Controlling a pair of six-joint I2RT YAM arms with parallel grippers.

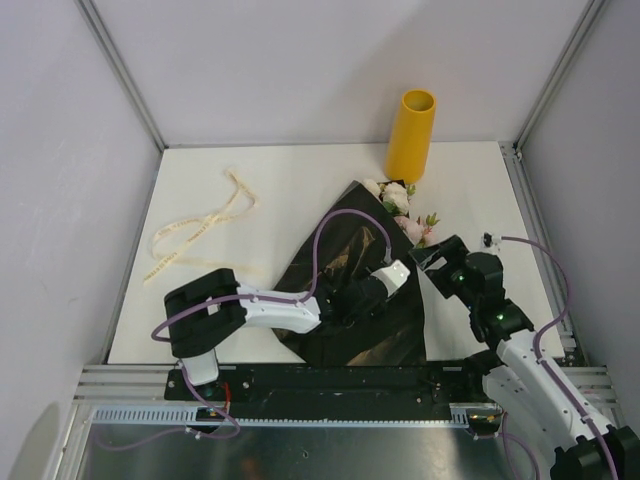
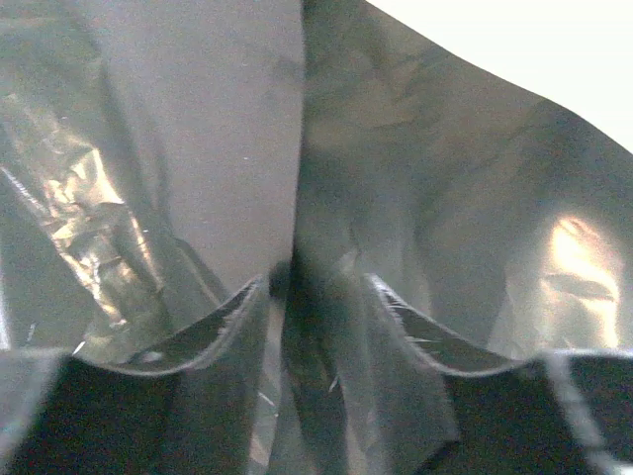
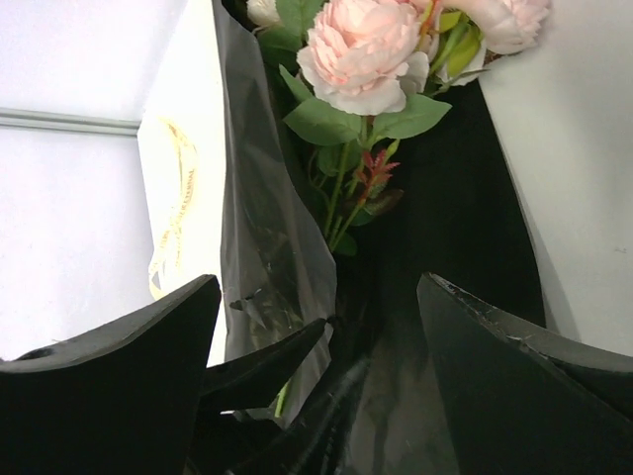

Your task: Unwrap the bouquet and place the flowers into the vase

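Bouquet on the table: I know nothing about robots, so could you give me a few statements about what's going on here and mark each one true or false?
1. The vase stands upright at the far edge of the table. True.
2. The flowers are in the vase. False: they lie on the black wrapping sheet, their heads near the vase's foot.
3. The ribbon is tied round the wrapping sheet. False: it lies loose on the table, left of the sheet.
4. The right gripper has its fingers spread apart and faces the flowers. True.
5. The left gripper is over the wrapping sheet. True.
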